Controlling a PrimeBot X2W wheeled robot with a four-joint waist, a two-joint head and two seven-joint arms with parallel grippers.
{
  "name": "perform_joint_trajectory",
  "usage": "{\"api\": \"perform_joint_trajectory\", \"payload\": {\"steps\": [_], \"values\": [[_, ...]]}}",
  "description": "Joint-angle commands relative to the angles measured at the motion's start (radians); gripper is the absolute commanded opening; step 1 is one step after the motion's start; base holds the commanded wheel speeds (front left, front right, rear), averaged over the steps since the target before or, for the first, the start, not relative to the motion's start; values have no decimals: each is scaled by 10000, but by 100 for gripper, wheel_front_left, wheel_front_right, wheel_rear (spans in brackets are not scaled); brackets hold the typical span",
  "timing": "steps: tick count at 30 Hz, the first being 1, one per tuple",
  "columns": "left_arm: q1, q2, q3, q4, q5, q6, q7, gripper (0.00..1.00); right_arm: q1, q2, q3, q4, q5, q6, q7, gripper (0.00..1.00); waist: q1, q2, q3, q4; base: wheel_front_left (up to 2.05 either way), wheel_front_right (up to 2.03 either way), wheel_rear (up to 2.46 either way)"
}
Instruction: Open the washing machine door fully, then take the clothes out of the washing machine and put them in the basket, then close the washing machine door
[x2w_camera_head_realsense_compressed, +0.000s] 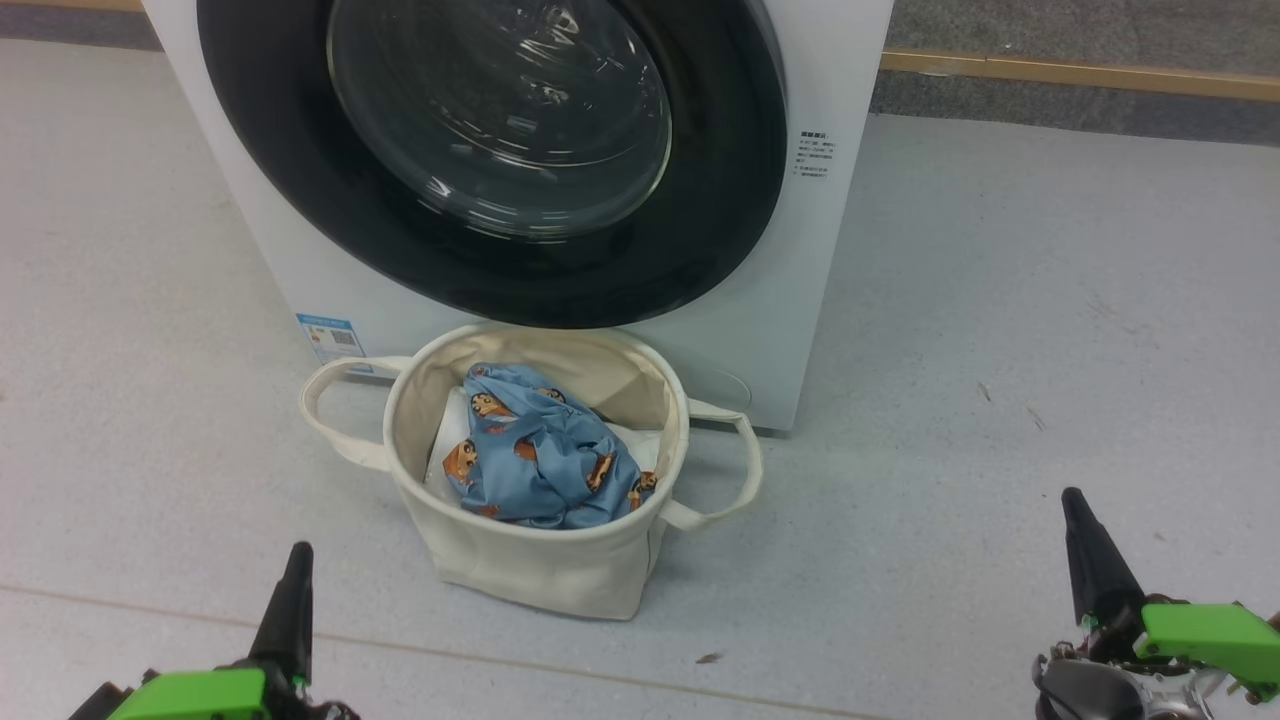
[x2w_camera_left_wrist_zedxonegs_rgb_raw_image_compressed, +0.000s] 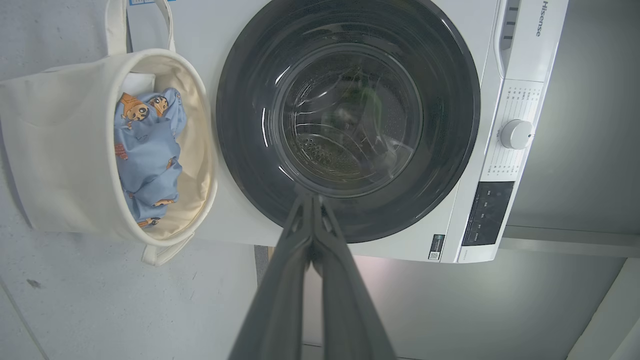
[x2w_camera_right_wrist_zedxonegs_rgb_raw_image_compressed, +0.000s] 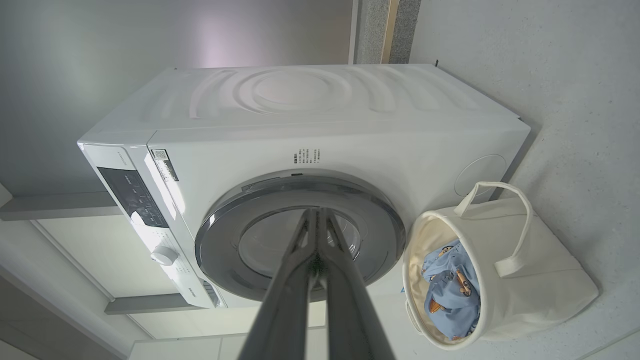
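Note:
The washing machine (x2w_camera_head_realsense_compressed: 790, 300) stands ahead, and its door (x2w_camera_head_realsense_compressed: 720, 200), black-rimmed with a bulging glass window, lies shut flat against the front. Before it sits the cream basket (x2w_camera_head_realsense_compressed: 540, 570), and the light blue clothes (x2w_camera_head_realsense_compressed: 545, 455) lie crumpled inside. My left gripper (x2w_camera_head_realsense_compressed: 298, 556) is low at the left, shut and holding nothing. My right gripper (x2w_camera_head_realsense_compressed: 1075, 505) is low at the right, also shut with nothing in it. The left wrist view has the left gripper (x2w_camera_left_wrist_zedxonegs_rgb_raw_image_compressed: 312, 197) in front of the door (x2w_camera_left_wrist_zedxonegs_rgb_raw_image_compressed: 250, 150), with the basket (x2w_camera_left_wrist_zedxonegs_rgb_raw_image_compressed: 55, 150) beside it. In the right wrist view the right gripper (x2w_camera_right_wrist_zedxonegs_rgb_raw_image_compressed: 316, 212) faces the door (x2w_camera_right_wrist_zedxonegs_rgb_raw_image_compressed: 220, 250).
A plain white sheet (x2w_camera_head_realsense_compressed: 445, 440) lies under the clothes in the basket. Grey floor (x2w_camera_head_realsense_compressed: 1000, 350) spreads to both sides of the washer. A wooden strip (x2w_camera_head_realsense_compressed: 1080, 75) runs along the wall base behind. The washer's control knob (x2w_camera_left_wrist_zedxonegs_rgb_raw_image_compressed: 516, 134) sits on its panel.

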Motion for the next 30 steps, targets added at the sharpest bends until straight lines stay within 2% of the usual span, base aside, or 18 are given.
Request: {"api": "perform_joint_trajectory", "payload": {"steps": [1,30], "values": [[-258,56,339,-389,-29,-69,80,0,-152,-60,195,-399,55,2,75,0,0,0,0,0,0,0,0],[-258,56,338,-389,-30,-69,79,0,-152,-60,196,-399,55,2,74,0,0,0,0,0,0,0,0]]}}
